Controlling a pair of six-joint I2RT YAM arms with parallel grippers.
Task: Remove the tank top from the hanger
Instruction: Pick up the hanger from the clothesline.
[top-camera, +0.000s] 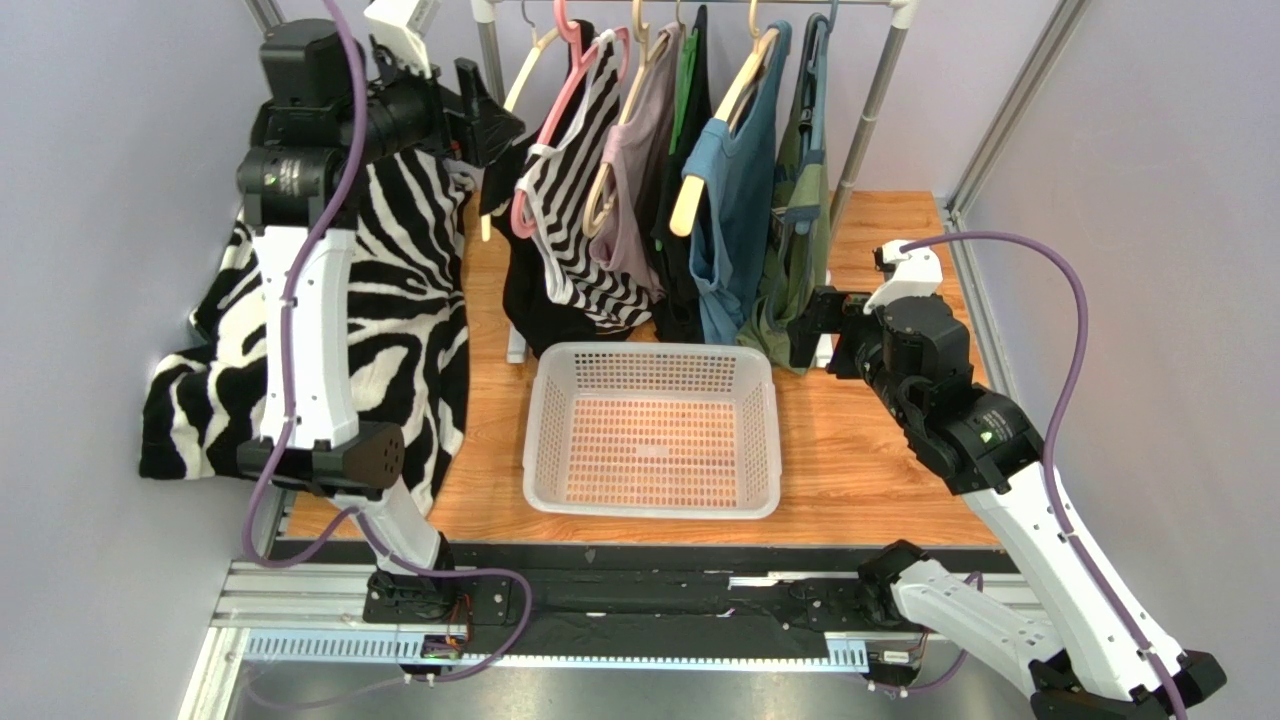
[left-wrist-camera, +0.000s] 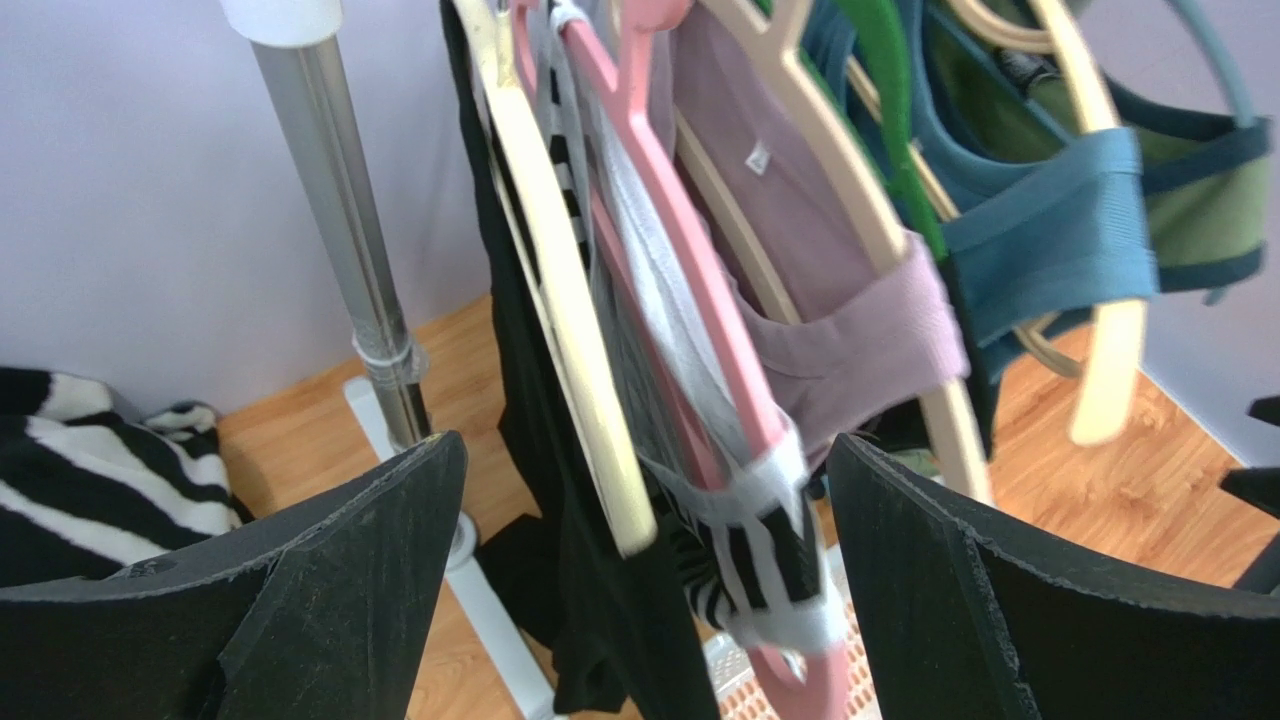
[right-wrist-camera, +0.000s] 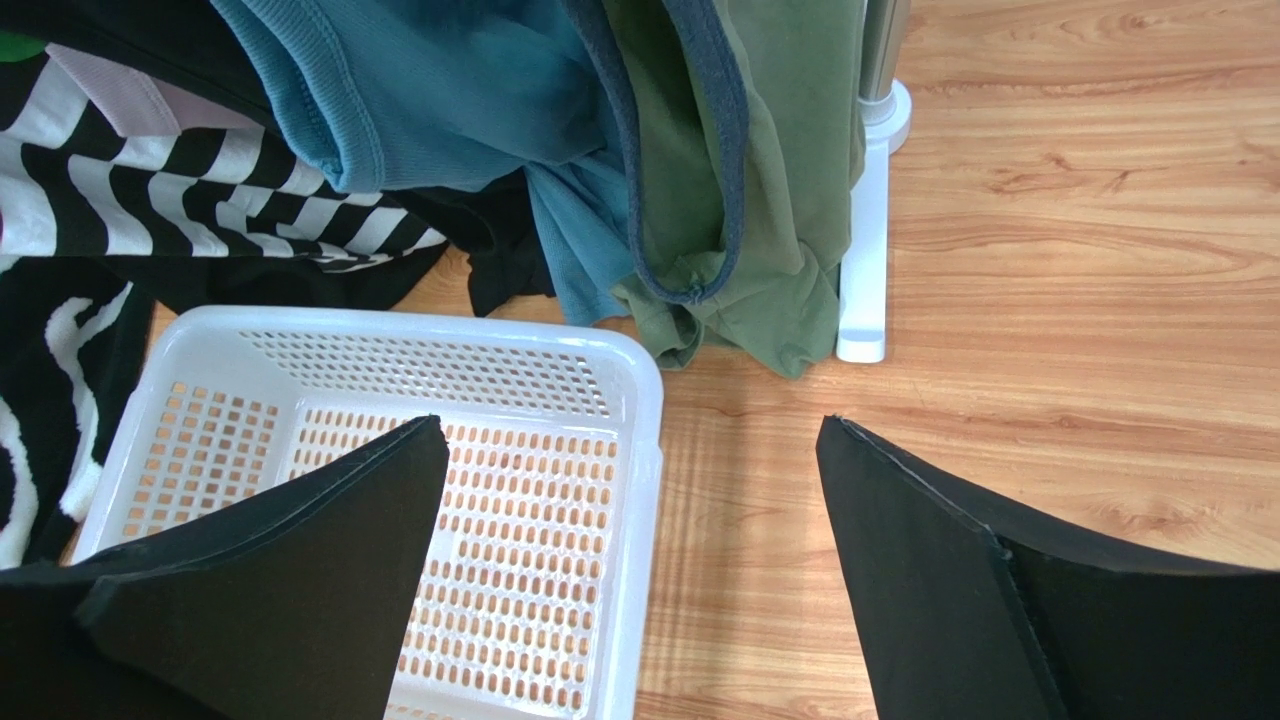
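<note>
Wooden bench (top-camera: 887, 450) carries everything, and closest to the arm bases a white basket (top-camera: 649, 354) sits at its middle. Just past the basket's far right corner, the right fingers (right-wrist-camera: 301, 570) hover well above the bench and spread wide, grasping nothing and touching nothing; the hem of a green top (right-wrist-camera: 751, 165) hangs ahead of them. Farther back and higher, at the left end of the rack, the left fingers (left-wrist-camera: 331, 570) are also released and wide apart, touching no cloth. The wrist view shows a cream hanger (left-wrist-camera: 564, 300) with a black garment (left-wrist-camera: 571, 600) and a pink hanger (left-wrist-camera: 661, 225) in the gap between them. The black top, judged to be the target, hangs on the cream hanger, first from the left and crowded against its neighbour. The step in hand looks like the approach to a grasp. To do it well, the left fingers should close on one strap only, clear of the pink hanger beside it. They should then draw the strap off the hanger's shoulder rather than pull downward, which could drag the hanger along.
</note>
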